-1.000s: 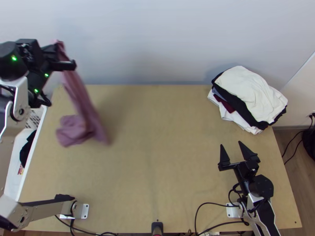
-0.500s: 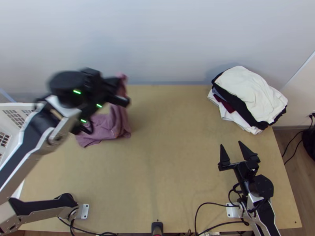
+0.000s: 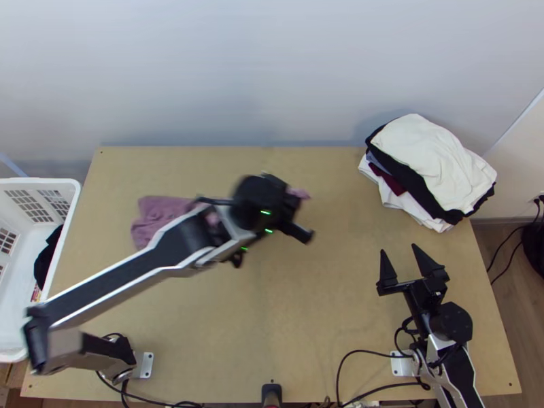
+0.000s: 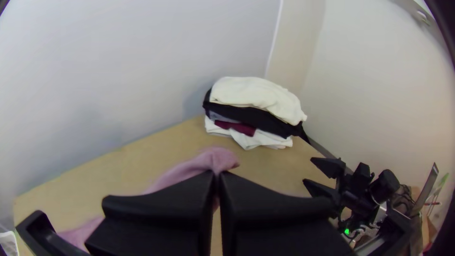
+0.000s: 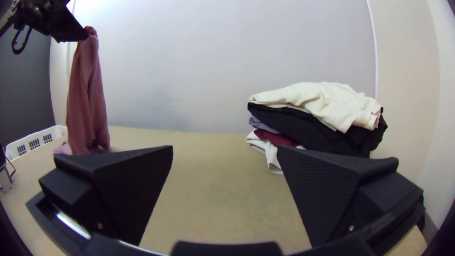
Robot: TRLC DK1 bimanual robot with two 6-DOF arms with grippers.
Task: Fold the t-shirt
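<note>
In the top view my left gripper (image 3: 299,211) is held over the table's middle, and the pink t-shirt (image 3: 160,212) trails from it onto the table at the left, bunched. The left wrist view has my left gripper (image 4: 216,178) shut on a bunched bit of the pink t-shirt (image 4: 215,159). In the right wrist view the pink t-shirt (image 5: 86,95) hangs down to the table. My right gripper (image 3: 401,255) stands open and without cloth at the table's right in the top view; the right wrist view shows my right gripper (image 5: 225,151) with its fingers wide apart.
A pile of folded clothes (image 3: 428,163), white on top of black, lies at the table's back right corner. A white basket (image 3: 15,272) with dark cloth in it stands off the left edge. Bare wood (image 3: 306,306) stretches between the arms' bases. Cables run along the near edge.
My left gripper has swung from the far left to the middle, pulling the pink t-shirt's held part rightward. The basket is uncovered by the arm now. My right arm has kept still.
</note>
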